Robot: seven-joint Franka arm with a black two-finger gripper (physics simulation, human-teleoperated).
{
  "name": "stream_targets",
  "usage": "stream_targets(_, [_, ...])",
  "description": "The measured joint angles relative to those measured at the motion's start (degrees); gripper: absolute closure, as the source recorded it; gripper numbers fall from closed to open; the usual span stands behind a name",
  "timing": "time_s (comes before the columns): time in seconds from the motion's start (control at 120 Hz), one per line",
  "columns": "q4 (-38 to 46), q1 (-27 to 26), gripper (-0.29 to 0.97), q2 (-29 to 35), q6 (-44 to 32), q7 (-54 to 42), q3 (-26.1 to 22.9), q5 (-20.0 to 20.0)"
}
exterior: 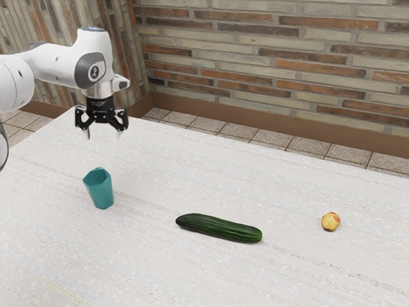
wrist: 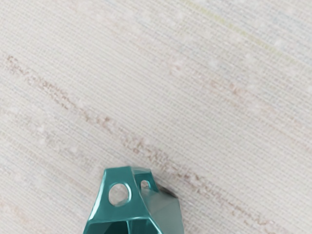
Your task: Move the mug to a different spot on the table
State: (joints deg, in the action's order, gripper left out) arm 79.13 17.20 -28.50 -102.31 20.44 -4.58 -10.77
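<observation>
The task looks barely begun: the teal mug (exterior: pixel 99 187) stands upright on the table (exterior: pixel 255 173), toward the exterior view's left, and nothing touches it. The gripper (exterior: pixel 102 132) hangs in the air above and a little behind the mug, well apart from it, its two black fingers spread wide with nothing between them. In the wrist view the mug (wrist: pixel 134 207) sits just under the hand, with bare tabletop (wrist: pixel 195 73) stretching beyond it. By this reading everything remains to be done: lowering onto the mug, closing on it, lifting it, carrying it to a free patch and setting it down. There is plenty of room for that; a dark green cucumber (exterior: pixel 218 228) lies near the middle of the table, and a small yellow fruit (exterior: pixel 330 222) rests well apart toward the exterior view's right. The tabletop is pale, whitish wood with fine grain and faint reddish streaks. Behind it runs a brick wall (exterior: pixel 275 51) above a brown skirting and a tiled floor (exterior: pixel 307 144).
</observation>
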Motion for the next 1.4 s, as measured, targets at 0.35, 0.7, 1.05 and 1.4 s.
stream_targets(0.35, [2.67, 1.17, 0.00, -5.05, -0.95, -0.34, 2.57, 4.51])
stream_targets(0.7, [3.79, 1.17, 0.12, -7.63, -1.10, -1.52, 4.21, 8.36])
stream_targets(1.05, [3.86, 1.17, 0.36, -8.08, -3.83, -3.28, 4.61, 8.52])
stream_targets(1.4, [6.27, 1.15, 0.51, -6.43, -5.03, -3.69, 4.65, 8.20])
